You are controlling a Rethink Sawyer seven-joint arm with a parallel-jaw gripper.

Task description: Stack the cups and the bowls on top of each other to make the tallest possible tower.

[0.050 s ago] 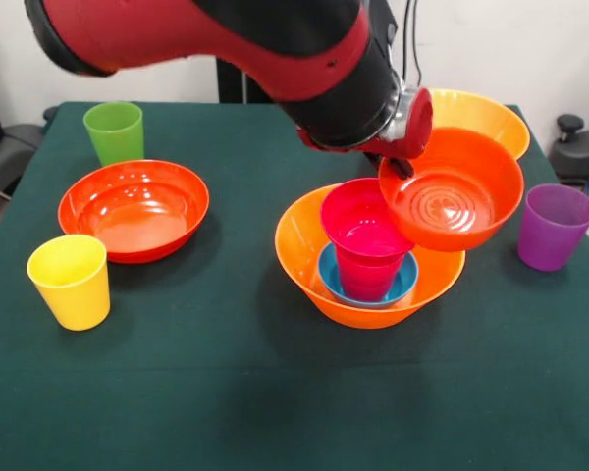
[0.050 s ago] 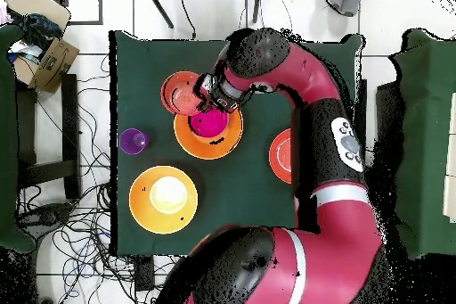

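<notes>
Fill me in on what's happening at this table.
The robot's gripper holds a small red-orange bowl by its rim, tilted in the air beside a pink cup. That cup stands in a blue bowl inside a large orange bowl. A wide red-orange bowl, green cup, yellow cup, purple cup and second large orange bowl sit loose.

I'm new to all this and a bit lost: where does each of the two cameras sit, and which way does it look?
Front view: across the table, facing the arm coming down from above, gripper holding a small red-orange bowl.
Overhead view: above, looking straight down; shows most of the arm.
Shared: the large orange bowl with the pink cup inside, and the purple cup.
</notes>
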